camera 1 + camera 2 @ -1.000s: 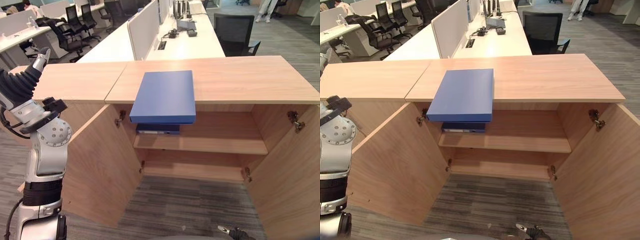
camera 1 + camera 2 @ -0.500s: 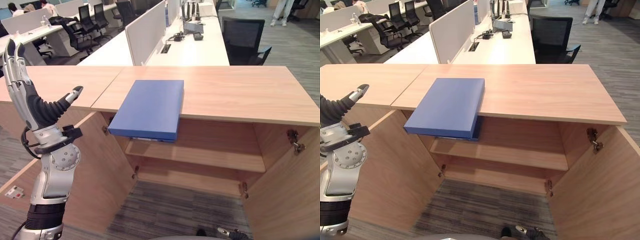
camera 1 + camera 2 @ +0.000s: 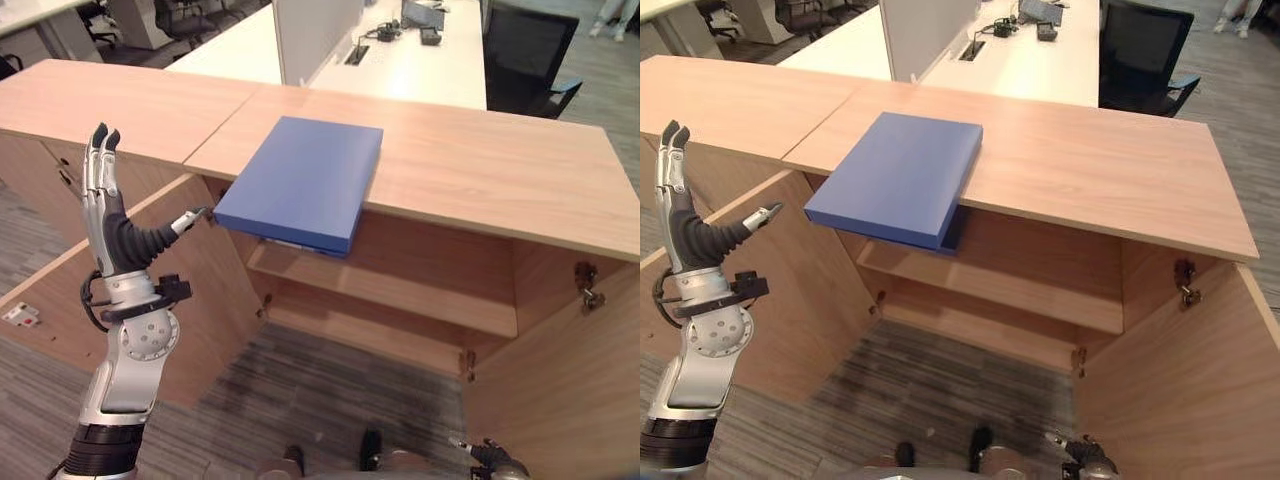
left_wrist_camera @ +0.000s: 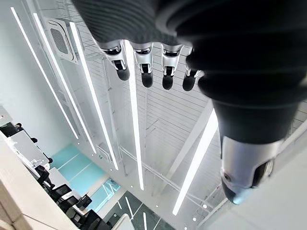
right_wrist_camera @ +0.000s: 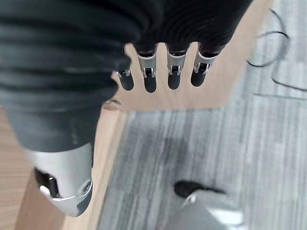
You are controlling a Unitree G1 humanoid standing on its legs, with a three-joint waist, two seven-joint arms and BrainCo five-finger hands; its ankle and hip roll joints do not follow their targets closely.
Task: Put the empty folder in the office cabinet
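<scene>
Blue folder [image 3: 300,180] lies flat on cabinet top [image 3: 480,165], at front edge near left corner, front part overhanging open cabinet [image 3: 400,290]. Second blue item [image 3: 952,235] partly visible beneath it, on upper shelf [image 3: 380,285]. Both cabinet doors stand open. Left hand [image 3: 112,225] raised upright in front of left door [image 3: 190,300], fingers straight, thumb spread, holding nothing, apart from folder. Right hand [image 5: 72,96] low over carpet by right door, fingers relaxed, empty.
</scene>
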